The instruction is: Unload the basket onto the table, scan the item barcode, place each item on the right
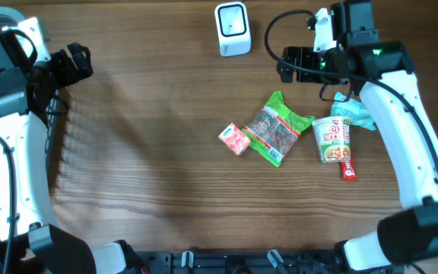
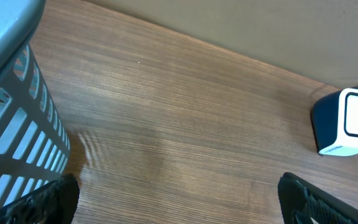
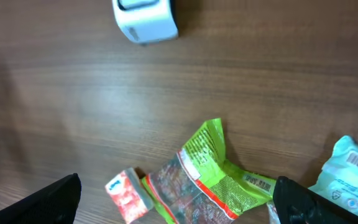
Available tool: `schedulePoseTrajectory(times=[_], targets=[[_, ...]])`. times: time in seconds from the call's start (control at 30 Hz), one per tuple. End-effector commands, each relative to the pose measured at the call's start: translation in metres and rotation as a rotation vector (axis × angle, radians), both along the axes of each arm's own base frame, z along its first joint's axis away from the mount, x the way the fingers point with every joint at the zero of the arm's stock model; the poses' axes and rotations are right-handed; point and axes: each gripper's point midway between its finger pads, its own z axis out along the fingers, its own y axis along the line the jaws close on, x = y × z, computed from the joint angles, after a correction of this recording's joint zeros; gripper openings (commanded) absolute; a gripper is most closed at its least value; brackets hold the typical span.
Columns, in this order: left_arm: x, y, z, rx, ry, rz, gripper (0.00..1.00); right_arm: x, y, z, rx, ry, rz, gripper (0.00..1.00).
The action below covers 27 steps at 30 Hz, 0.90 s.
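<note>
Scanner (image 1: 232,29) at the table's (image 1: 150,152) far edge, snack packet (image 1: 278,128) nearer the robot and slightly right of the scanner, candy pack (image 1: 234,139) just beside the packet's left, noodle cup (image 1: 333,139) further right, wipes pack (image 1: 353,112) just behind it, basket (image 2: 17,124) far left of the scanner

Blue packet (image 1: 354,113): partly hidden beneath the right arm (image 1: 395,122) in the overhead view, and cut off by the right edge in the right wrist view. Scanner (image 3: 145,20): top cropped there. Basket (image 2: 17,130): only one slatted wall shows. Lettering on the noodle cup (image 1: 333,139): not clear enough to read in these views.
</note>
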Motion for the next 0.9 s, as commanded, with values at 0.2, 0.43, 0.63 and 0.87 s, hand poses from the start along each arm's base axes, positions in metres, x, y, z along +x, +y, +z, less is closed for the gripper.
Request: schedulePoseTrajectory(times=[0.2,0.43,0.63,0.87], targets=[[0.002,0.001,0.006,0.001,-0.016,-0.007,1.0,-0.159,-0.049,0.216,0.055,-0.695,-0.098,1.0],[0.002,0.001,0.006,0.001,-0.016,-0.007,1.0,-0.26,-0.073,0.186,-0.032,-0.981,-0.067,1.0],[0.002,0.001,0.006,0.001,-0.016,-0.007,1.0,-0.267,-0.061,0.173,-0.111,-1.309,0.044,1.0],[0.002,0.001,0.006,0.001,-0.016,-0.007,1.0,-0.234,-0.057,0.152,-0.075,-1.592,-0.013,1.0]])
